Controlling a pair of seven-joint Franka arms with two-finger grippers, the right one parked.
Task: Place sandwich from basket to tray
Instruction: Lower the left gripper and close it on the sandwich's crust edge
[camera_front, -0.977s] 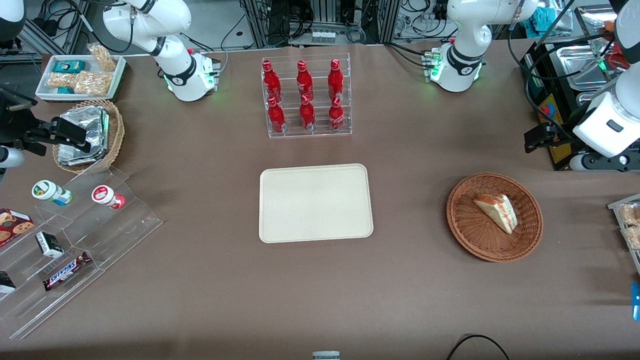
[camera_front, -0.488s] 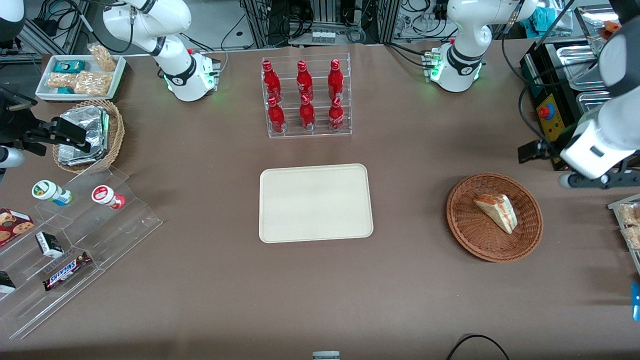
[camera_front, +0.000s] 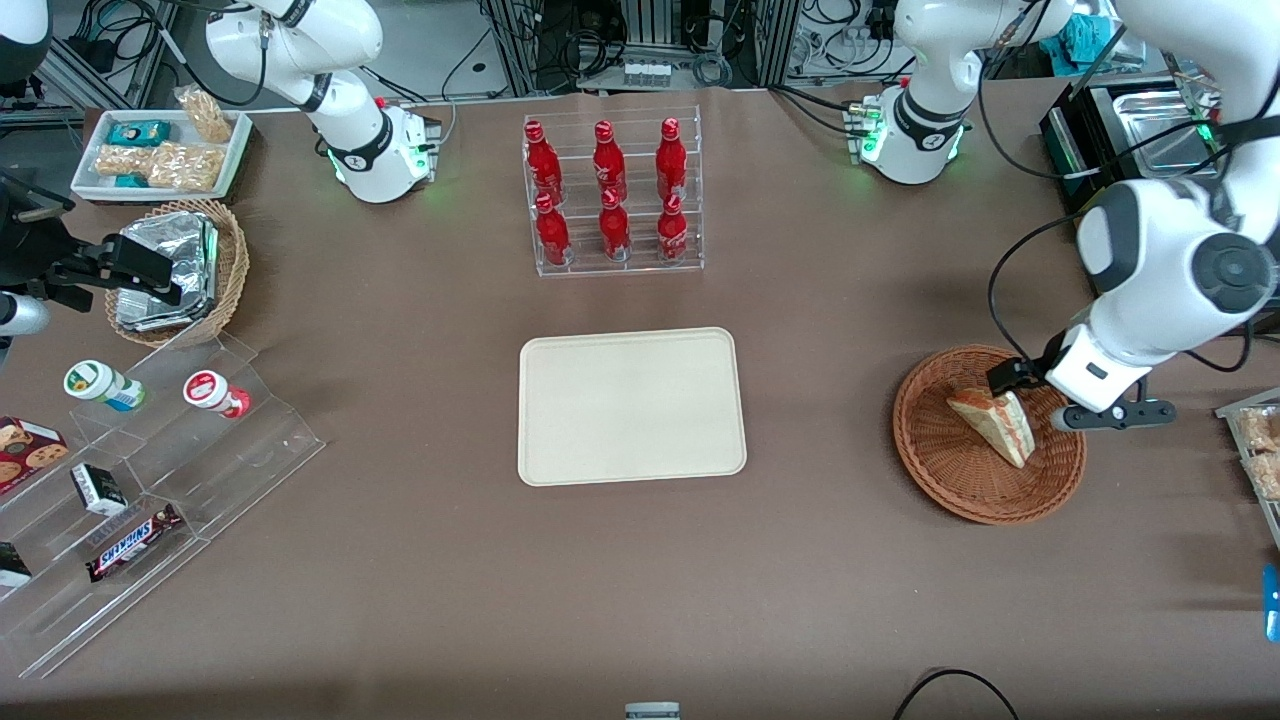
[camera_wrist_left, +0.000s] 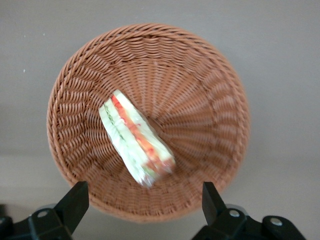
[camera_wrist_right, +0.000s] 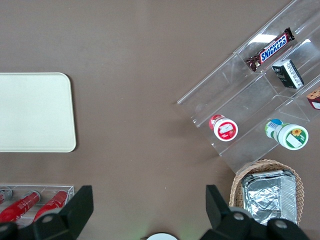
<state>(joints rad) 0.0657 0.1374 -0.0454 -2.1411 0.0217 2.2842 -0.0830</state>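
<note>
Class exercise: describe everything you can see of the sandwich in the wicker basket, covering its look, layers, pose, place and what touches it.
The sandwich is a triangular wedge of white bread with a toasted crust and red-orange and green filling layers. It lies on its side in the basket, a shallow round one of reddish-brown wicker, resting on the weave. Nothing else touches it. The gripper hangs above it with jaws open, clear of the bread.

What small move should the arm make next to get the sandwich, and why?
Probably lower straight down. The gripper hovers above the basket with its fingers open wide, and the sandwich lies untouched inside, between their lines. The tray waits bare.
</note>
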